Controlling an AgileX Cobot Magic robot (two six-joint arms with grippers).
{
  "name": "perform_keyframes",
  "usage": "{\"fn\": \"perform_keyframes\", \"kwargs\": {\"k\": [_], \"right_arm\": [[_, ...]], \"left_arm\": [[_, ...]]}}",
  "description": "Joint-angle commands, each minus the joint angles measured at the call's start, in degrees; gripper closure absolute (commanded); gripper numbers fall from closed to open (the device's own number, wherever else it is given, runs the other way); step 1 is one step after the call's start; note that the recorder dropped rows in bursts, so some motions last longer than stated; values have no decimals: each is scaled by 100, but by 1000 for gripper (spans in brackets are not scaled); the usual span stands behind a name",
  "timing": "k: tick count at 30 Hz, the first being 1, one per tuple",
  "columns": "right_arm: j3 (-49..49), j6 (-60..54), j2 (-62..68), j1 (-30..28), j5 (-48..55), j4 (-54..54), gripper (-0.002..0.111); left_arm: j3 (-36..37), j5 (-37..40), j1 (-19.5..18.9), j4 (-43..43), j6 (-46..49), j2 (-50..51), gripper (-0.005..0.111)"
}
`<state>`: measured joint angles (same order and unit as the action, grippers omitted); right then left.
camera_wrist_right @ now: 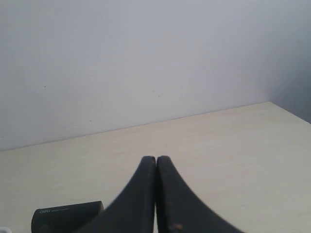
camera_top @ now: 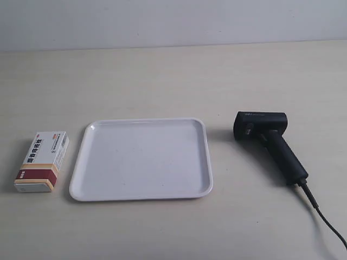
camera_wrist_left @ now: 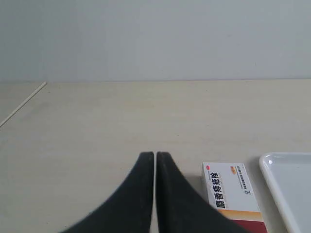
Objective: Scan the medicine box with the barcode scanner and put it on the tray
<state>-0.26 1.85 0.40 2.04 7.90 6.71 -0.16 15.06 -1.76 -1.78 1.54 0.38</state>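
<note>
**Box, tray and scanner lay in a row on the table**

The small white cardboard medicine box (camera_top: 42, 162) with its dark red and tan band lay flat on the pale table (camera_top: 162, 76), just beside the flat white plastic tray (camera_top: 142, 158). The black pistol-shaped barcode scanner (camera_top: 268, 143) lay on the tray's other side (cable trailing away). The left gripper (camera_wrist_left: 155, 158) and the right gripper (camera_wrist_right: 156, 161) each had fingers pressed together, holding nothing.
</note>
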Motion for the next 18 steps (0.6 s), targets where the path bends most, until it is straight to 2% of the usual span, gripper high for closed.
{"fn": "perform_keyframes", "kwargs": {"k": [1, 13, 15, 18], "right_arm": [[26, -26, -40, -34, -29, 18, 108], [26, -26, -40, -34, -29, 18, 108], [26, -26, -40, -34, -29, 18, 108], [26, -28, -40, -34, -29, 84, 108]], "left_arm": [[16, -18, -30, -36, -34, -38, 103], [16, -40, -30, -36, -32, -38, 103], [16, -38, -30, 178, -246, -38, 103], [16, -456, -30, 734, -832, -38, 103]]}}
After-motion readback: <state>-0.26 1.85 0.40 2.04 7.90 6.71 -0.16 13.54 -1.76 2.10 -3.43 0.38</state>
